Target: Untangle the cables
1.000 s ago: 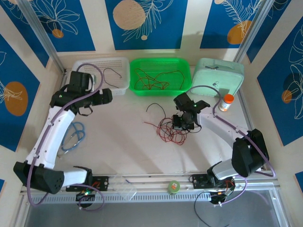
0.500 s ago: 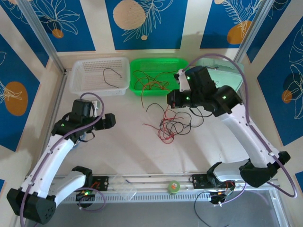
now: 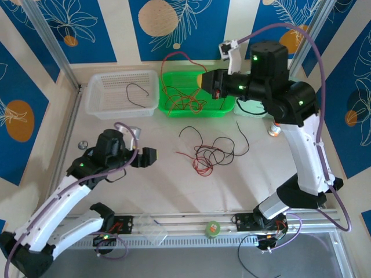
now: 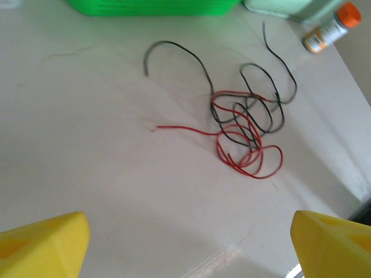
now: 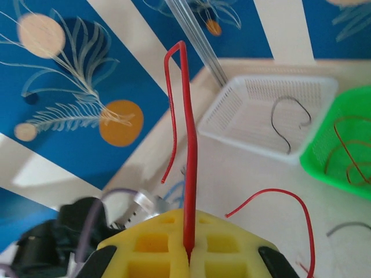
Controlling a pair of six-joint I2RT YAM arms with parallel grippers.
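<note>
Right pincer (image 5: 188, 258) clamps a red cable (image 5: 186, 145), the grip plain from its wrist view, while left pincer (image 4: 185, 243) gapes wide, facing the tangle (image 4: 246, 130) lying mid-bench (image 4: 87, 145).

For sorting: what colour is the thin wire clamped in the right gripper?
Red; the thin wire shows best in the right wrist view.

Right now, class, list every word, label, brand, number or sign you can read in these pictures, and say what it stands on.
No text can be read anywhere.
Label on the orange-capped bottle: too blurred to read.
Blue wall panels: leaf and circle patterns, no writing.
</note>
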